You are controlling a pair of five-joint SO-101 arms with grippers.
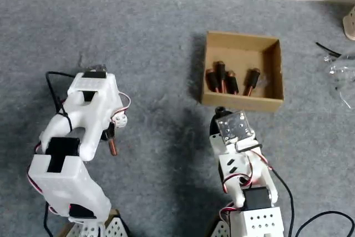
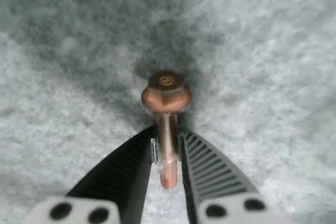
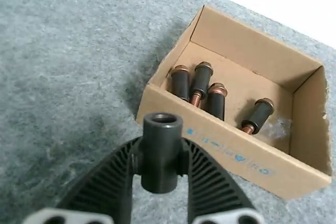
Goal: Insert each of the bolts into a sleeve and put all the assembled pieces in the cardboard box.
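You are on the insertion step for the 5th piece. Your left gripper [image 2: 168, 142] is clenched on a bolt [image 2: 166, 95] by its shank, above the left half of the tabletop. The flanged head sticks out past the fingertips. Your right gripper [image 3: 160, 156] grasps a sleeve [image 3: 160, 129] with its open bore facing away from the wrist, just beside the near wall of the box [image 3: 231, 153]. The box sits toward the tabletop's far edge, right of centre, with 4 assembled pieces [image 3: 210, 98] lying inside. Next, I judge, you need to bring both arms toward the middle, present the shank's free end to the bore, align the 2 axes, then push. That end lies back between the jaws, so clearance looks tight.
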